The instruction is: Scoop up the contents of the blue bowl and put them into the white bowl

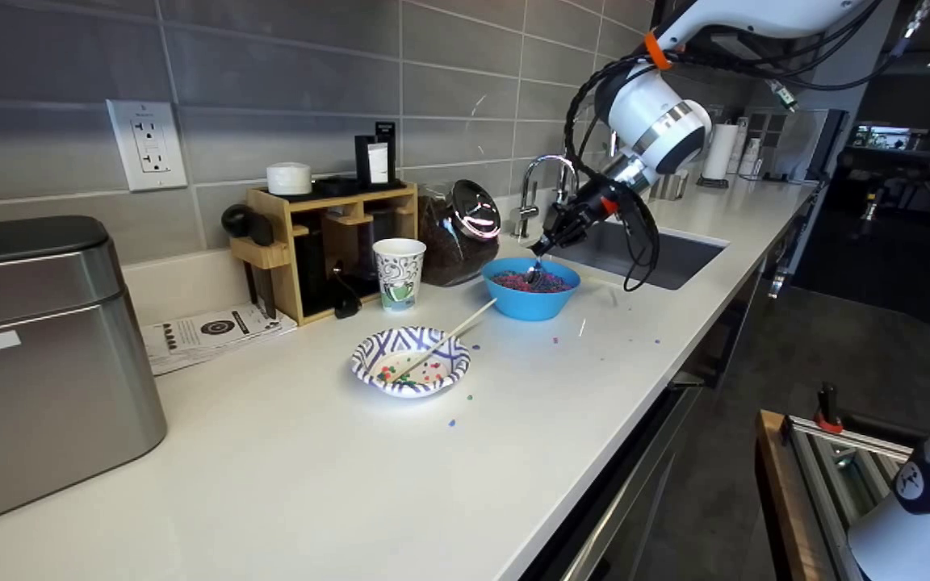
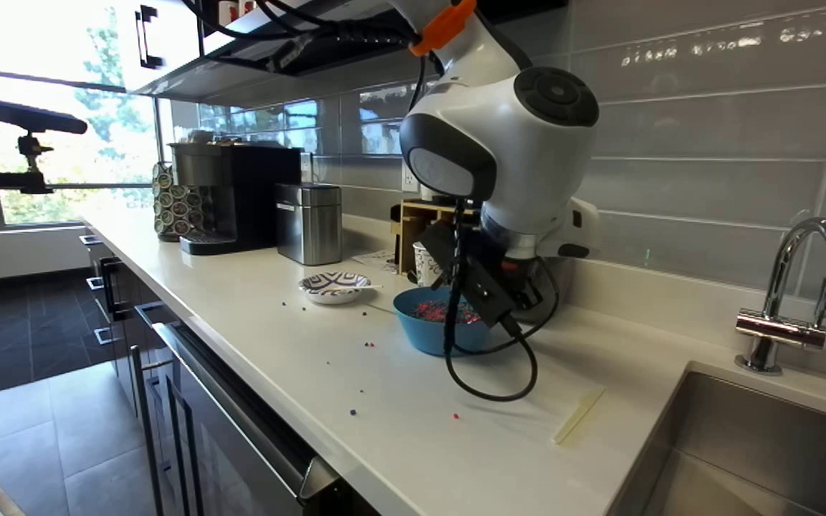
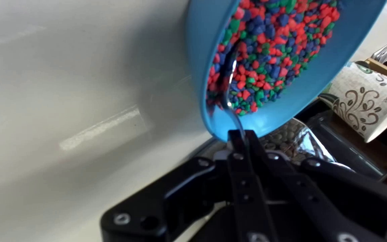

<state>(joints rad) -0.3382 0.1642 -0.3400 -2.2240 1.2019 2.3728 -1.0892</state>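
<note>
Grey tiles (image 1: 295, 145) back a long white counter (image 1: 287, 452), where two bowls stand near each other: one blue bowl (image 1: 531, 308) and one white bowl (image 1: 408, 390) patterned in blue. Inside the blue bowl lie the contents (image 3: 277, 57), a mass of small red, dark blue and green bits, too many to count. One spoon (image 3: 228, 97) reaches head first into them near the wall; its head seems to stand on edge, though blur makes that hard to judge. One claw (image 3: 244, 134) is pinched tight around the spoon's handle, its two tips nearly meeting. Across the white bowl lies one thin stick (image 1: 443, 340), leaning out over the rim toward the blue bowl, with several red and green bits (image 1: 385, 374) around it. At least five loose bits (image 2: 353, 412) dot the counter. Near the tiles stand one paper cup (image 1: 399, 274), one dark-filled jar (image 1: 447, 242) and one wooden organizer (image 1: 278, 216); one metal bin (image 1: 45, 363) and, in an exterior view, one coffee machine (image 2: 237, 193) stand farther along. Beyond the blue bowl, on the side away from the white bowl, are one sink (image 2: 757, 423) and one chrome faucet (image 2: 779, 328).
</note>
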